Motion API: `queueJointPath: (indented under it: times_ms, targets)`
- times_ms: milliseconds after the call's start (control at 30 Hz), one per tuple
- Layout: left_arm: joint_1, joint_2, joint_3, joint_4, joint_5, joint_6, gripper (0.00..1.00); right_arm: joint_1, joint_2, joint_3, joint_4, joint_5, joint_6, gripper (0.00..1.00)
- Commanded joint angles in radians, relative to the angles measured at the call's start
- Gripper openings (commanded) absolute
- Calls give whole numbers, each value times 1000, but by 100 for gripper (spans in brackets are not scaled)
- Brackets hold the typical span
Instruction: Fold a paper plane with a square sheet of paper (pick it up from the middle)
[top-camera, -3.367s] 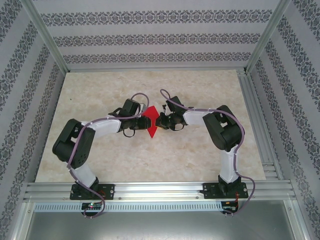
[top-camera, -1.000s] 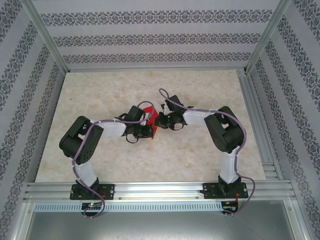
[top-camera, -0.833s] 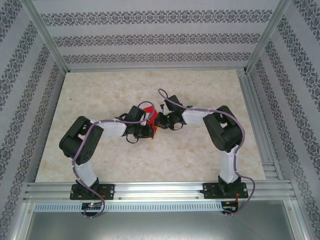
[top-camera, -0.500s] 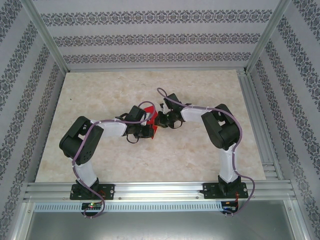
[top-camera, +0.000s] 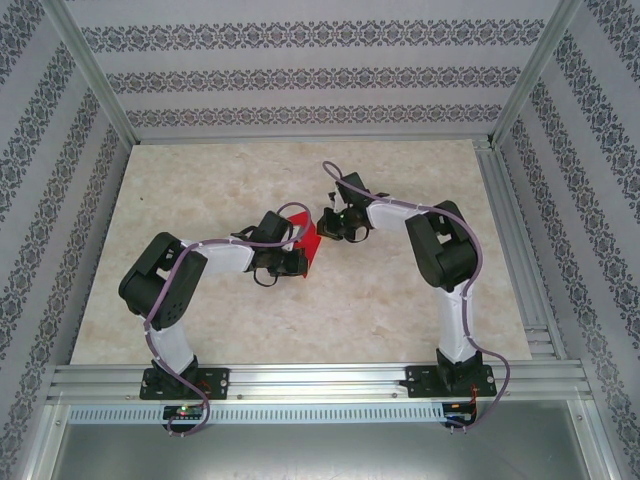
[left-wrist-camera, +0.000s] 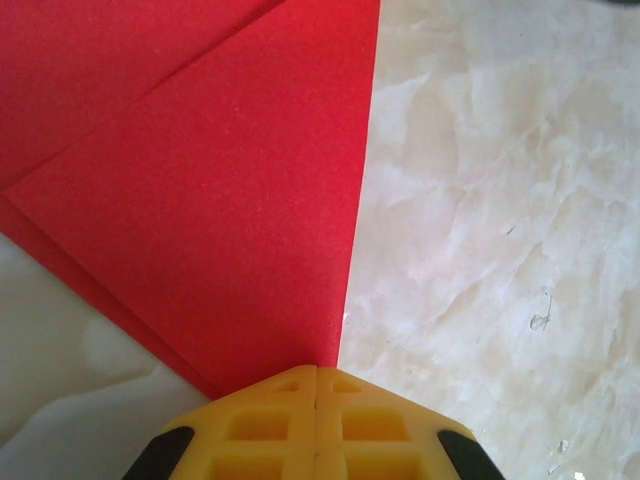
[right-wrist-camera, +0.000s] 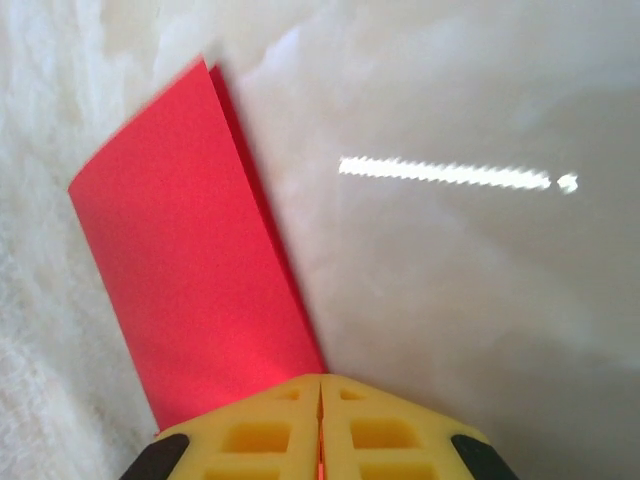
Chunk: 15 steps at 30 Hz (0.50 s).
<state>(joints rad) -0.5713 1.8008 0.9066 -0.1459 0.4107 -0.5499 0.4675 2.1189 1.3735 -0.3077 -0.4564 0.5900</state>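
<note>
We see bright, even, diffuse light on the pale marbled bench (top-camera: 400, 310), with faint, soft shadows. The right wrist view is soft-focused, with a white glare streak (right-wrist-camera: 445, 172). The left wrist view shows the bright red folded paper sheet (left-wrist-camera: 200, 200) crisply.

Pale marble-pattern stone tabletop (top-camera: 200, 200), at its middle: folded square sheet of thin red paper (top-camera: 309, 246), lying between both grippers. On its left near side, left gripper (left-wrist-camera: 316, 390) clamped at a corner; on its far right, right gripper (right-wrist-camera: 321, 395) clamped on an edge.
</note>
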Motion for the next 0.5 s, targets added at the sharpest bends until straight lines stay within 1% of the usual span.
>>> queueJointPath:
  times_ms: [0,100,200,333,467]
  targets:
    - [-19,25,-18,-146,-47,30,5,-8,-82,-12,6,46,-28,10]
    - [-19,26,-15,-141,-50,27,5,3,-130,-67,33,22,-17,10]
    - [-21,26,-14,-138,-52,24,5,34,-144,-118,58,-6,-5,10]
    - [-21,23,-13,-139,-55,21,4,74,-129,-160,104,-44,27,10]
    - [-21,21,-12,-138,-55,20,4,94,-90,-147,119,-63,44,10]
